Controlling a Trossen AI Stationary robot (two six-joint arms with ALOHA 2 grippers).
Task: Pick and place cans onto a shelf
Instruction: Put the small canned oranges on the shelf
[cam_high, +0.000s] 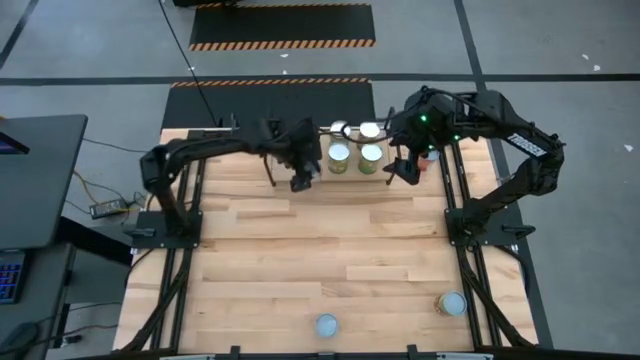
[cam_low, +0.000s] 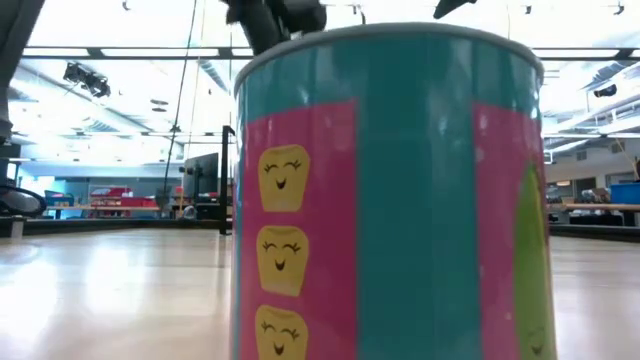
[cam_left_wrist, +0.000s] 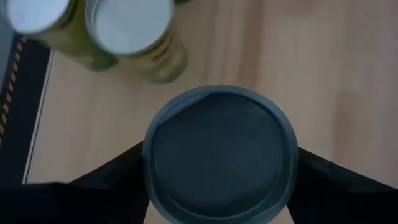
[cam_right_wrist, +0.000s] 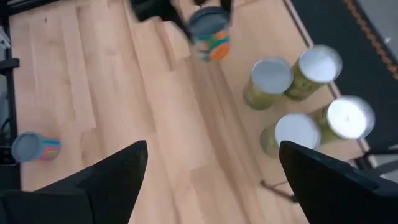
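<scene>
left gripper (cam_left_wrist: 217, 186) pinches a can (cam_left_wrist: 219, 155) by its sides, held just beside the four cans (cam_high: 355, 145) on the shelf (cam_high: 322, 170), likely to add it alongside. right gripper (cam_right_wrist: 211, 168) hangs spread and empty near them. three cans (cam_high: 327, 325) wait on the table (cam_high: 300, 250).

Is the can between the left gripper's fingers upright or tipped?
Upright. The left wrist view looks straight down on the can's round top, with a dark finger on each side; its wall barely shows.
</scene>
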